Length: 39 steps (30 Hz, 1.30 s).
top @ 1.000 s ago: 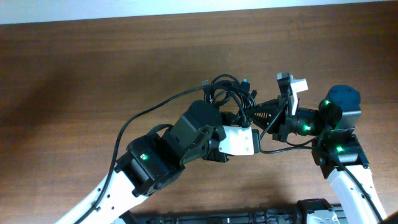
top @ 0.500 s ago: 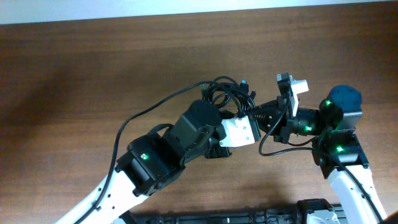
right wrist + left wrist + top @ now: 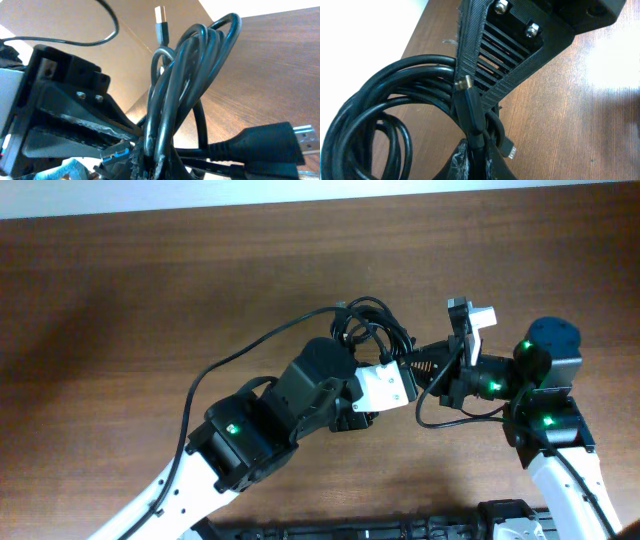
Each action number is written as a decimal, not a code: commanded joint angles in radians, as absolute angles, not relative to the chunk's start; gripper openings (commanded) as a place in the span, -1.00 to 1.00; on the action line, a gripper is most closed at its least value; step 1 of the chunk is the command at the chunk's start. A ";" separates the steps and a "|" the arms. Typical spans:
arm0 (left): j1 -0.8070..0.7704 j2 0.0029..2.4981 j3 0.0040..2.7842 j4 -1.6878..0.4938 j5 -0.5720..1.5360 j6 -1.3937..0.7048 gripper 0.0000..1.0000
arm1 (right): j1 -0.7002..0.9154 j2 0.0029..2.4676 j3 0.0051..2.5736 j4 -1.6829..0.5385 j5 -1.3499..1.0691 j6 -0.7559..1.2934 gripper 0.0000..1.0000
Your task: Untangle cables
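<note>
The cables [image 3: 372, 330] are a knotted bundle of thin black cords held above the brown table between both arms. My left gripper [image 3: 385, 362] comes in from the lower left and is shut on a black plug end of the cables [image 3: 470, 112]; loops hang to its left. My right gripper [image 3: 412, 362] comes in from the right and is shut on several strands of the cables [image 3: 177, 100]. A silver USB plug [image 3: 160, 22] sticks up, a blue-tipped plug [image 3: 116, 152] lies by the right jaws, and a larger plug [image 3: 280, 142] points right.
A thick black arm cable [image 3: 225, 370] arcs from the left arm toward the bundle. The two grippers are very close together, nearly touching. A black tray edge [image 3: 400, 530] runs along the table's front. A pale wall strip [image 3: 300, 192] borders the far edge.
My left gripper has moved slightly forward, toward the right gripper, carrying the bundle with it. The loops have tightened and shifted a little upward. The right arm has hardly moved.
</note>
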<state>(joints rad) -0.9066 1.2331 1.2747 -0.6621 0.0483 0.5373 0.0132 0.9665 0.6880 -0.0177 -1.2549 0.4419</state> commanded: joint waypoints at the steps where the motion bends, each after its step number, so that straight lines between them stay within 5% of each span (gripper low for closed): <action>1: -0.916 1.135 1.291 -0.640 0.064 0.546 -1.00 | 0.017 0.967 0.692 -0.035 -1.146 0.428 -0.92; 26: -0.916 0.954 1.291 -0.641 -0.118 0.546 -1.00 | 0.017 0.967 0.692 -0.146 -0.982 0.428 -0.92; 31: -0.915 0.961 1.291 -0.698 -0.308 0.519 -0.15 | 0.017 0.966 0.693 -0.141 -0.994 0.429 -0.92; 35: -0.916 0.996 1.291 -0.720 -0.306 0.508 0.06 | 0.017 0.966 0.693 -0.096 -1.063 0.429 -0.92; 39: -0.916 1.068 1.291 -0.721 -0.088 0.509 0.15 | 0.017 0.966 0.693 -0.027 -1.131 0.488 -0.92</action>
